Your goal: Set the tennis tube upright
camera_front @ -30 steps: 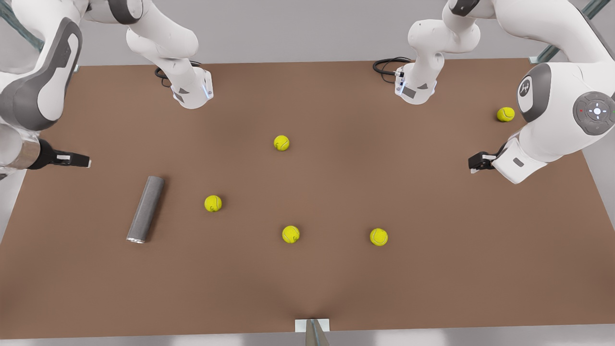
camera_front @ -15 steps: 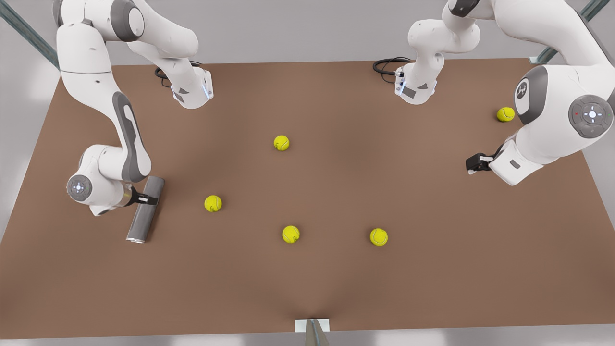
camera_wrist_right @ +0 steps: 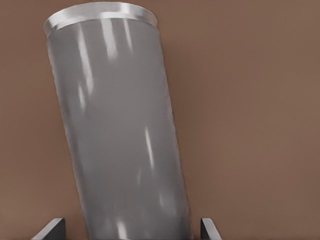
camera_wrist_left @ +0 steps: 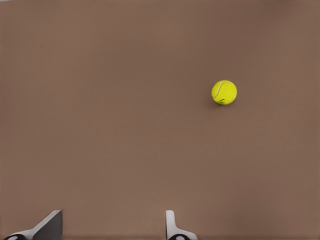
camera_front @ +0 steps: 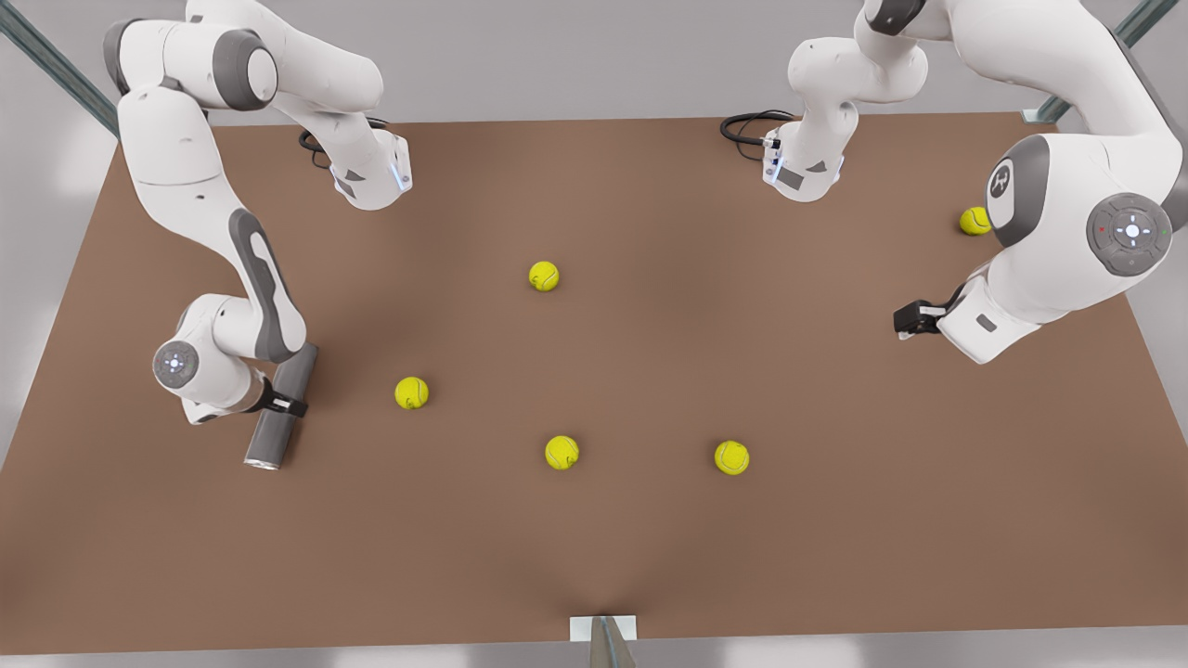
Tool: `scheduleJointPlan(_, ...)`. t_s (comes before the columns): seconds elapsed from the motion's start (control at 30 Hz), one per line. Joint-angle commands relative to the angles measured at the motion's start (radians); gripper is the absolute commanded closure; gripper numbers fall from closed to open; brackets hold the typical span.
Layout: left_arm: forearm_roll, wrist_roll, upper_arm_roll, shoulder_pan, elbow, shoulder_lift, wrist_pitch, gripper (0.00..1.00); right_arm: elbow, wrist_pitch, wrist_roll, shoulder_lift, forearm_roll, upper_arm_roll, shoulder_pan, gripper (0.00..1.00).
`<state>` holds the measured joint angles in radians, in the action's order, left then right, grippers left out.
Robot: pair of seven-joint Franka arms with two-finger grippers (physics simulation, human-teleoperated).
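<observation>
Two arms stood over the brown surface (camera_front: 650,557). The right claw (camera_front: 286,405), on the arm at the front view's left, was down at the tennis tube (camera_front: 279,405). In the right wrist view its fingertips (camera_wrist_right: 50,227) stood apart, one on either side of the grey tube body (camera_wrist_right: 120,145), with brown surface visible between each tip and the tube wall. The claw was therefore released, straddling the tube without a confirmed grip.

The tennis tube lay flat on its side at the front view's left. Its long axis ran roughly from one o'clock to seven o'clock, with the silvery rim (camera_front: 263,461) at the seven o'clock end.

The left claw (camera_front: 905,320) hung at the front view's right, well apart from the tube; this arm waited. Its fingertips (camera_wrist_left: 172,225) were spread, released, above bare surface, with one tennis ball (camera_wrist_left: 224,92) ahead of it.

Five tennis balls were counted on the surface. The nearest to the tube (camera_front: 411,392) lay at three o'clock from it, apart. The others lay at (camera_front: 544,276), (camera_front: 561,452), (camera_front: 731,457) and (camera_front: 974,221).
</observation>
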<state>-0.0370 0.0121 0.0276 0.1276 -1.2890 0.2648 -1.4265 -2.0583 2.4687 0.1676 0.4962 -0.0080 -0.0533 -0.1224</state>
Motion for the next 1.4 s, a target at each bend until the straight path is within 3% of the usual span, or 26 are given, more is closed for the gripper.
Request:
scheduleJointPlan(0.0, -0.001, 0.011, 0.0, 0.0, 0.0, -0.001, 0.0, 0.0, 0.0, 0.016, 0.036, 0.01, 0.002, 0.0, 0.0, 0.0)
scheduleJointPlan(0.47, -0.006, 0.012, 0.0, 0.0, 0.002, 0.005, 0.0, 0.0, 0.01, -0.042, 0.038, 0.041, 0.0, 0.001, -0.009, 0.0)
scheduleJointPlan(0.53, -0.006, 0.012, 0.0, 0.001, 0.002, 0.005, 0.0, 0.0, 0.027, -0.073, 0.038, 0.041, 0.0, 0.001, -0.009, 0.13)
scheduleJointPlan(0.67, -0.006, 0.012, 0.0, 0.001, 0.002, 0.005, 0.001, 0.0, 0.032, -0.076, 0.04, 0.042, 0.0, 0.003, -0.009, 0.19)
scheduleJointPlan(1.0, -0.003, 0.014, 0.0, 0.001, 0.002, 0.004, 0.003, 0.0, 0.084, -0.195, 0.036, 0.022, -0.001, 0.01, -0.013, 0.19)
scheduleJointPlan(1.07, -0.003, 0.014, 0.0, 0.0, 0.002, 0.004, 0.005, 0.0, 0.087, -0.195, 0.036, 0.018, -0.007, 0.01, -0.011, 0.27)
scheduleJointPlan(1.37, -0.003, 0.014, 0.0, 0.001, 0.002, 0.005, 0.003, 0.0, 0.087, -0.18, 0.04, 0.044, -0.021, 0.01, -0.013, 0.28)
